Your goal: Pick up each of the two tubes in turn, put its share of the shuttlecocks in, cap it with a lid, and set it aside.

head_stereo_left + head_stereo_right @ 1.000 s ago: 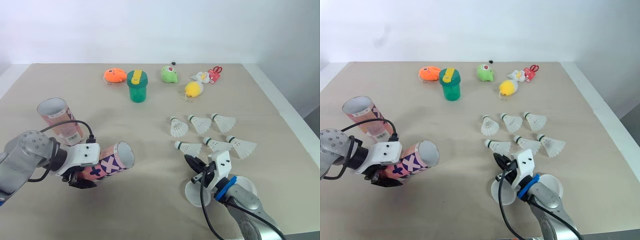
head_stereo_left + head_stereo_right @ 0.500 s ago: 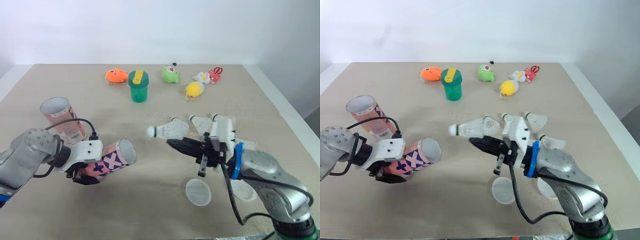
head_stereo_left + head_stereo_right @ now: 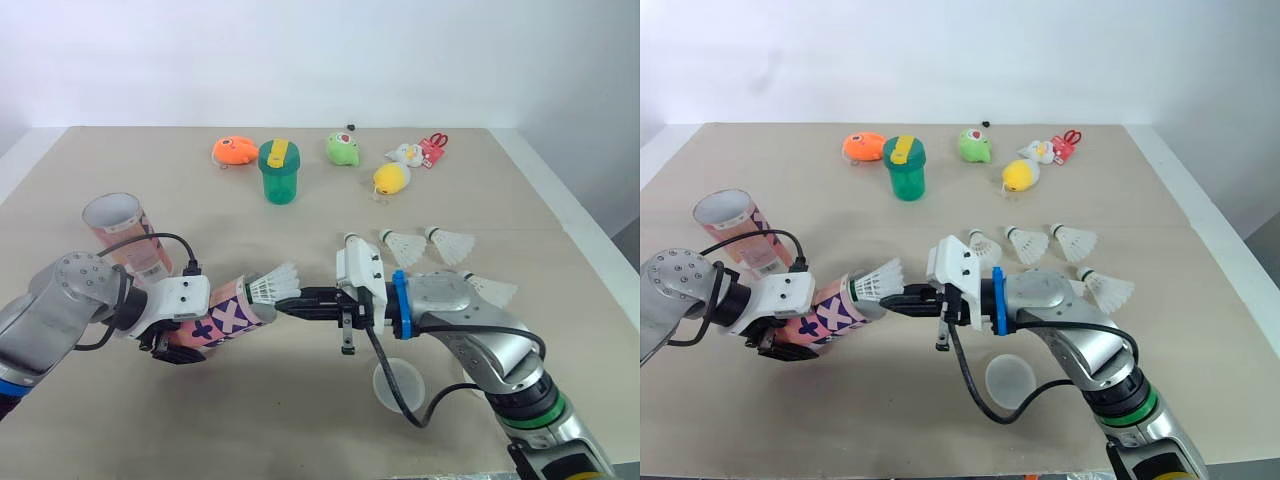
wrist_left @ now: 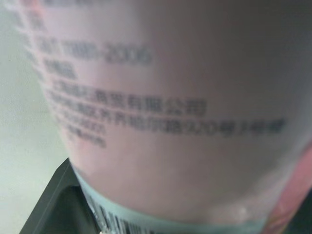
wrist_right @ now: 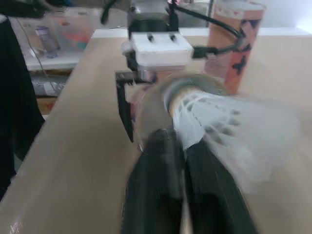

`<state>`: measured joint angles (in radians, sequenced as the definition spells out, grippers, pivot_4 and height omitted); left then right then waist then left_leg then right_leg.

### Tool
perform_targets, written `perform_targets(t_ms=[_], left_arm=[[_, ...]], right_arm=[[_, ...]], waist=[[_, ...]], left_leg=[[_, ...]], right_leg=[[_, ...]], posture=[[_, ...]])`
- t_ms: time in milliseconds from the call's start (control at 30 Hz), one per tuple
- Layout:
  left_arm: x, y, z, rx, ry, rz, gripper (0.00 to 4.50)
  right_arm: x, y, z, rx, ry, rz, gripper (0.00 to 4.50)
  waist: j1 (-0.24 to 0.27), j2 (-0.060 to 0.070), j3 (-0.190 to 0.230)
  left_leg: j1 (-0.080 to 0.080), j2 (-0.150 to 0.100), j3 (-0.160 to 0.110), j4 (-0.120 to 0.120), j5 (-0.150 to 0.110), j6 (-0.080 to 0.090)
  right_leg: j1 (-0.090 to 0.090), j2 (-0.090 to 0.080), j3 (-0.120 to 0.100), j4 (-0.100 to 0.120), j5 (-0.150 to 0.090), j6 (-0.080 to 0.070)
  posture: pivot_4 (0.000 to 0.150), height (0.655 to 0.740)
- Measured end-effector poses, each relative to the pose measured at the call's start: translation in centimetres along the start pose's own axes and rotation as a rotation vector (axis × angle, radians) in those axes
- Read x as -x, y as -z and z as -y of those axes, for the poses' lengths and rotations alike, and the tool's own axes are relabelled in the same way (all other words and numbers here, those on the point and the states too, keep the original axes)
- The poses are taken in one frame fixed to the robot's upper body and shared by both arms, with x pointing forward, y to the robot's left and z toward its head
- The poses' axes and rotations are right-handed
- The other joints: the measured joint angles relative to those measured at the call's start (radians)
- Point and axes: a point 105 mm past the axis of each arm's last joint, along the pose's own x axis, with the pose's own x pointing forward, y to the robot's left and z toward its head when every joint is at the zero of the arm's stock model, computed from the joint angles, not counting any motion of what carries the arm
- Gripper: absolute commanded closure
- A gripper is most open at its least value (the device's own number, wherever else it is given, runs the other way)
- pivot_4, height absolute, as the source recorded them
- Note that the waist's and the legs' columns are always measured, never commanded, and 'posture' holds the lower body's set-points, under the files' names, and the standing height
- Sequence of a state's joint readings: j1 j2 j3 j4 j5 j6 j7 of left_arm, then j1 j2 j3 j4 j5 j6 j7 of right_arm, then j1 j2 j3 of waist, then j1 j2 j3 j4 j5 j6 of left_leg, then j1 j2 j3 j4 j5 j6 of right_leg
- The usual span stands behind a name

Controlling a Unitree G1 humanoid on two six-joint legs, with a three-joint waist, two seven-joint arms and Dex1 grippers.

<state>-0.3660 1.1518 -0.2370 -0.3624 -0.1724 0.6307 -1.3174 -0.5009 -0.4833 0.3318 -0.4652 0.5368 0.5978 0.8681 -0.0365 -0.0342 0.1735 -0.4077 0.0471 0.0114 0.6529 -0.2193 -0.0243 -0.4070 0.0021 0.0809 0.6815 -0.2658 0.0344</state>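
Left eye view showed your right claw (image 3: pixel 287 303) pinching a shuttlecock (image 3: pixel 272 286) at the mouth of the tube (image 3: pixel 225 318) your left claw (image 3: pixel 172 345) gripped.

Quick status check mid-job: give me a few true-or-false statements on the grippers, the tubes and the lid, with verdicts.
1. The left gripper holds the patterned tube. True.
2. The right gripper is empty. False: it pinches a shuttlecock at that tube's mouth.
3. The second tube lies on its side. False: it stands upright.
4. One lid lies loose, on no tube. True.
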Motion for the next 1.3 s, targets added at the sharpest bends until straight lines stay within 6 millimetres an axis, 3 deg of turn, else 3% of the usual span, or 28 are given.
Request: perform_targets(t_ms=[133, 200, 300, 400, 533, 667, 1200, 1300], left_arm=[[0.0, 0.0, 0.0, -0.001, -0.001, 0.001, 1.13], [0.0, -0.1, 0.0, -0.003, -0.001, 0.002, 1.13], [0.0, 0.0, 0.1, -0.001, -0.005, 0.004, 1.13], [0.0, 0.1, 0.2, 0.003, -0.009, 0.006, 1.13], [0.0, 0.2, 0.2, 0.007, -0.008, 0.002, 1.13], [0.0, 0.2, 0.2, 0.005, -0.011, 0.004, 1.13], [0.0, 0.2, 0.1, 0.005, -0.015, 0.003, 1.13], [0.0, 0.2, 0.2, 0.005, -0.015, 0.004, 1.13]], right_arm=[[0.3, 0.1, 0.1, -0.047, 0.025, 0.025, 1.05], [1.5, -0.2, 1.0, -0.067, 0.169, 0.077, 0.09], [3.7, 0.7, 2.9, -0.029, 0.412, 0.065, 0.09], [6.0, 3.8, 3.8, -0.035, 0.644, -0.033, 0.09], [7.0, 7.0, 4.5, -0.099, 0.810, -0.116, 0.09], [6.8, 8.3, 5.7, -0.162, 0.920, -0.121, 0.09], [4.6, 9.4, 11.6, -0.335, 1.046, -0.023, 0.09], [4.4, 9.9, 11.9, -0.359, 1.054, -0.016, 1.00]], waist=[[0.001, 0.000, 0.000], [0.004, 0.000, 0.000], [0.004, 0.000, 0.000], [0.004, 0.000, 0.000], [0.003, 0.001, 0.000], [-0.002, 0.001, 0.001], [-0.007, 0.003, 0.001], [-0.008, 0.003, 0.001]], left_leg=[[0.000, 0.000, 0.000, 0.000, 0.000, 0.000], [0.000, 0.000, 0.000, 0.000, 0.000, 0.000], [0.000, 0.000, 0.000, -0.001, 0.000, 0.000], [0.000, 0.000, 0.001, -0.001, 0.000, 0.000], [0.001, 0.000, 0.002, -0.001, 0.000, 0.000], [0.001, 0.000, 0.003, 0.000, 0.000, 0.000], [0.001, 0.000, 0.003, -0.001, 0.000, 0.000], [0.001, -0.001, 0.004, -0.001, 0.000, 0.000]], right_leg=[[0.000, 0.000, 0.000, 0.000, 0.000, 0.000], [0.000, 0.000, 0.000, 0.000, -0.001, 0.000], [-0.001, 0.000, 0.000, 0.000, -0.001, 0.000], [-0.001, 0.000, 0.001, 0.000, -0.001, 0.000], [-0.001, 0.000, 0.002, 0.000, -0.001, -0.003], [-0.001, 0.000, 0.003, 0.000, -0.001, -0.004], [-0.001, 0.000, 0.004, 0.000, 0.000, -0.002], [-0.001, -0.001, 0.004, 0.000, 0.000, -0.001]], posture=[[0.150, 0.7400], [0.150, 0.7400], [0.150, 0.7400], [0.150, 0.7400], [0.150, 0.7400], [0.150, 0.7400], [0.150, 0.7400], [0.150, 0.7400]])
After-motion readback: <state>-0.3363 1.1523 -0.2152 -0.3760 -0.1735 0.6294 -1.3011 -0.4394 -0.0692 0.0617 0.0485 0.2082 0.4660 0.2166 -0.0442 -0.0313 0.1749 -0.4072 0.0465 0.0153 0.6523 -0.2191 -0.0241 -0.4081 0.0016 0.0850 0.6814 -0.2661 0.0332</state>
